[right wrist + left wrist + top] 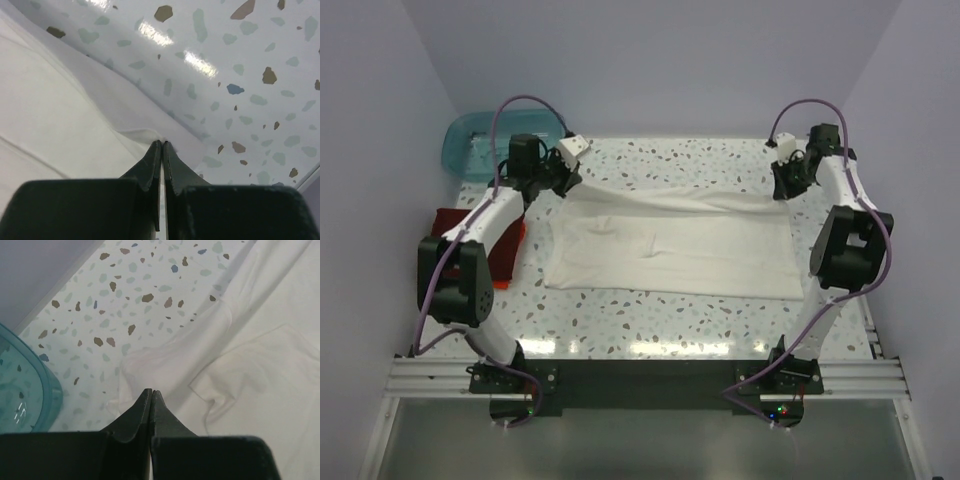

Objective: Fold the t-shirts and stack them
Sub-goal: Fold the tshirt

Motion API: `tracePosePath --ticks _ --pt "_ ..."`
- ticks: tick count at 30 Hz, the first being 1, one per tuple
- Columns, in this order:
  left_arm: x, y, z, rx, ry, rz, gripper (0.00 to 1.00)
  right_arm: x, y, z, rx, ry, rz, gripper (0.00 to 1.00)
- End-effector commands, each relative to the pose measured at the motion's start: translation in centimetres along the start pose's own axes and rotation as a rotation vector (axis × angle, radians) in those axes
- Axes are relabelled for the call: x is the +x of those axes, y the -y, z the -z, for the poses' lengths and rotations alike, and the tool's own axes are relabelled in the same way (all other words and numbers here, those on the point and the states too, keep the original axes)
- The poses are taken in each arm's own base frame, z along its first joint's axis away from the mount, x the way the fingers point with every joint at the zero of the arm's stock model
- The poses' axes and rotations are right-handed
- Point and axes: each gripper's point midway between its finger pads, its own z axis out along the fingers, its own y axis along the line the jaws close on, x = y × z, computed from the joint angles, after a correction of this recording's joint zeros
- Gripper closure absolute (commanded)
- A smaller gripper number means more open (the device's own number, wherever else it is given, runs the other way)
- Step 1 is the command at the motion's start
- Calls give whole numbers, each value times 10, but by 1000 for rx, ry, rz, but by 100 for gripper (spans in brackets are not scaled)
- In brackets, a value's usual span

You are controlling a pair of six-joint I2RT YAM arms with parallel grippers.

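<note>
A large cream-white t-shirt [670, 250] lies spread across the middle of the table, its far edge lifted and stretched between both grippers. My left gripper [563, 183] is shut on the far left corner, and in the left wrist view [151, 391] the cloth [260, 365] rises to the closed tips. At the far right corner my right gripper [783, 190] is shut too, with cloth [50, 100] bunched at its tips [163, 143]. A dark red folded t-shirt [448, 224] lies at the left under the left arm, with an orange edge [506, 270] showing beneath it.
A translucent teal plastic tub [485, 145] stands at the back left corner, close to the left gripper, and its rim [30, 385] shows in the left wrist view. Walls close off the table on the left, back and right. The speckled tabletop [650, 320] runs bare in front of the shirt.
</note>
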Motion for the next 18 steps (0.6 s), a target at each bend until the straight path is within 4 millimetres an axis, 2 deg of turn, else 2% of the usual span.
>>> tracePosePath --ticks 1,3,6,8,10,13,18 --pt "1 8 27 -23 -1 -37 100 0 -9 25 -6 34 87 100" --pt "11 15 31 -22 -24 -38 100 12 -13 25 -14 16 105 100" --pt "41 33 32 5 -92 -5 100 26 -18 18 -26 -13 117 100" --pt "54 43 29 21 -116 34 100 33 -18 13 -29 -30 119 100" --pt "75 59 24 49 -158 68 100 41 -18 6 -34 -53 117 100" --pt "95 70 18 50 -194 126 100 48 -15 -2 -30 -72 114 100" --pt "114 70 12 19 -238 183 100 50 -15 -5 -31 -82 108 100"
